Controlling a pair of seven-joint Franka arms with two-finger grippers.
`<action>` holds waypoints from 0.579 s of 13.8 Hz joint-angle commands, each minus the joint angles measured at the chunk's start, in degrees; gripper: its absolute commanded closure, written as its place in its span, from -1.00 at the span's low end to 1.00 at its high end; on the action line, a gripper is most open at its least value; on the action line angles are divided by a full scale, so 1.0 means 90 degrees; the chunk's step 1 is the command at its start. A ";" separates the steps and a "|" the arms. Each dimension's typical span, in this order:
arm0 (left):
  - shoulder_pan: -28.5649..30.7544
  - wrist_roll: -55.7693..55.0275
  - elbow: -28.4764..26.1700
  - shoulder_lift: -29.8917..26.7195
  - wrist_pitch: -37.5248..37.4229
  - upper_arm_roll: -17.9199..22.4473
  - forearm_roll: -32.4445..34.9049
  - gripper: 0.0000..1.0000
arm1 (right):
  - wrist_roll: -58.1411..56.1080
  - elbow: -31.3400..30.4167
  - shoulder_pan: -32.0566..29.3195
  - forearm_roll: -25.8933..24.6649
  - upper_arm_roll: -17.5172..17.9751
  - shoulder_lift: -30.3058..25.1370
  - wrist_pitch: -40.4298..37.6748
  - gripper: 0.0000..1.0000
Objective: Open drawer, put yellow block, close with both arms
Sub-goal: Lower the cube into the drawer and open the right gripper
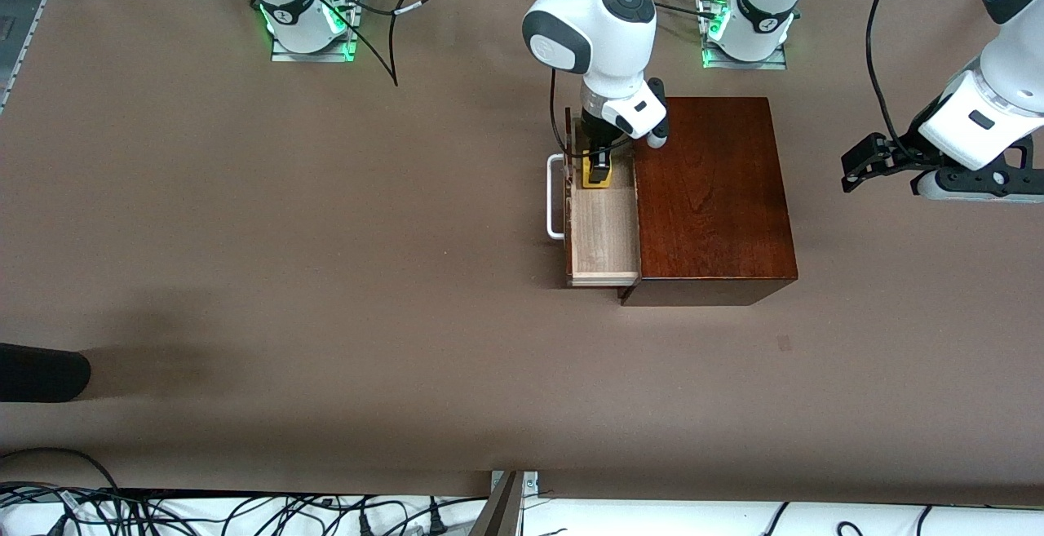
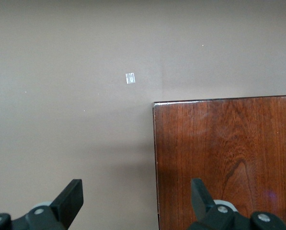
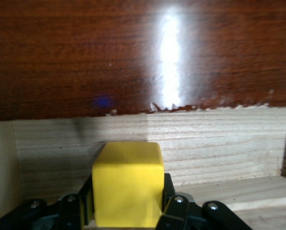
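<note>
Drawer (image 1: 603, 230) stands pulled out of the dark box (image 1: 710, 193), toward the right arm's end. Inside it, the right gripper (image 1: 599, 170) pinches the yellow block (image 1: 595, 179). Past the box, the left gripper (image 1: 856, 167) hangs spread over bare table (image 1: 326, 275), waiting.

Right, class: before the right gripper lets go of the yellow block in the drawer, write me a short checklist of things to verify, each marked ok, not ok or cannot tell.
1. Drawer pulled out of the box: ok.
2. Yellow block clamped in the right gripper: ok.
3. Block over the drawer's open compartment, not the box top: ok.
4. Block resting on the drawer floor: cannot tell.
5. Left gripper open and waiting, over the table at the left arm's end, off the box: ok.
6. White handle free for the closing push: ok.
</note>
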 commanded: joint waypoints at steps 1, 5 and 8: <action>-0.0041 0.0055 -0.0097 -0.0089 0.0079 0.0014 0.0080 -1.00 | -0.0155 0.0226 -0.0009 -0.0148 0.0000 0.0180 -0.0025 1.00; -0.0041 0.0055 -0.0087 -0.0089 0.0079 0.0004 0.0080 -1.00 | -0.0398 0.0197 -0.0019 -0.0236 -0.0010 0.0180 -0.0112 1.00; -0.0041 0.0055 -0.0087 -0.0089 0.0079 0.0004 0.0080 -1.00 | -0.0419 0.0119 -0.0019 -0.0344 -0.0020 0.0180 -0.0171 1.00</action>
